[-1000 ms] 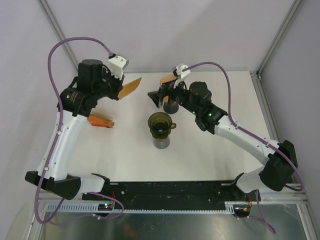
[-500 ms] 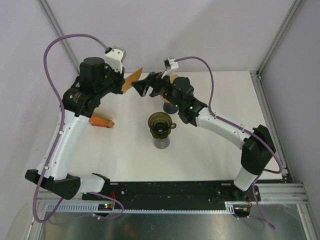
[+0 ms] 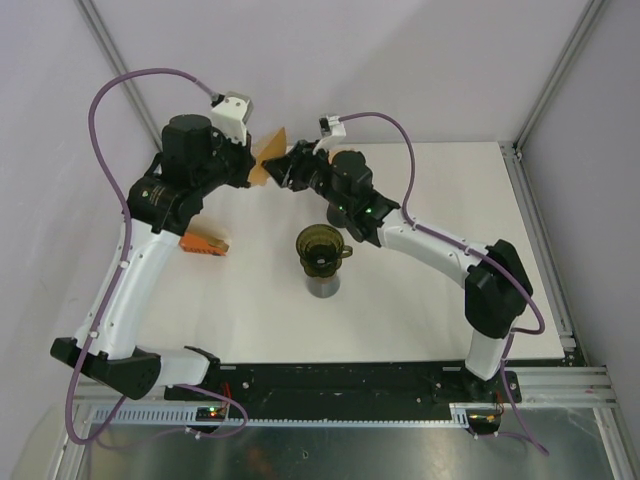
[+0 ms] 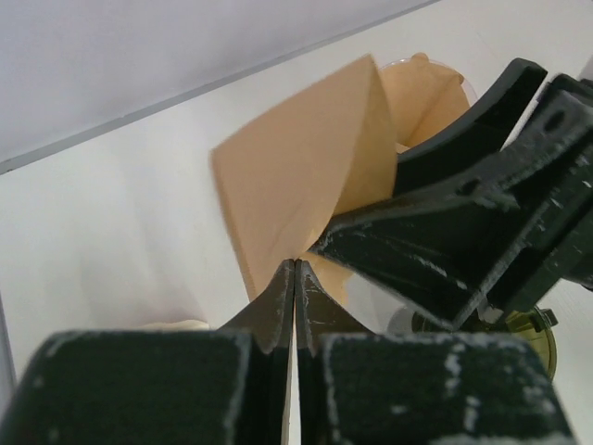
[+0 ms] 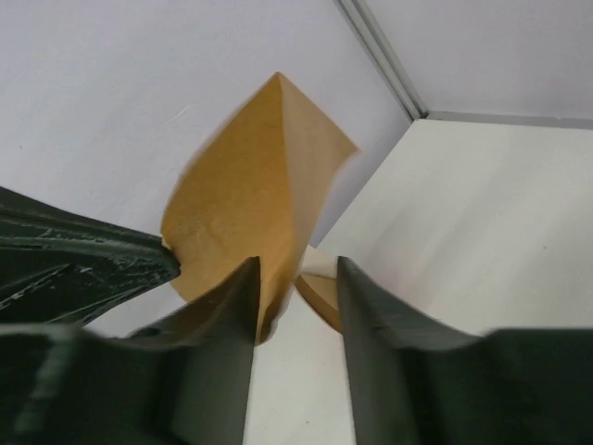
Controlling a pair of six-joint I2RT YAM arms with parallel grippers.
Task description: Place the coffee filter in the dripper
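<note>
Two arms meet above the far left of the bench (image 3: 430, 290), well behind the dripper. The left hand (image 4: 295, 278) is clamped tight on the brown paper coffee filter (image 4: 296, 176), pinching it at its lower point so the cone fans upward and hangs in the air. The right hand (image 5: 296, 278) faces it from the other side with its jaws apart. The filter's lower edge sits in that gap (it lies against one finger, with daylight showing before the other), so nothing is pinched there. The olive-green dripper (image 3: 320, 248) stands empty near the bench's middle, on top of a grey vessel (image 3: 322, 285). An orange object (image 3: 203, 243) lies on the bench under the left arm. Behind the held filter, the left wrist view shows more pale filters (image 4: 422, 88).
</note>
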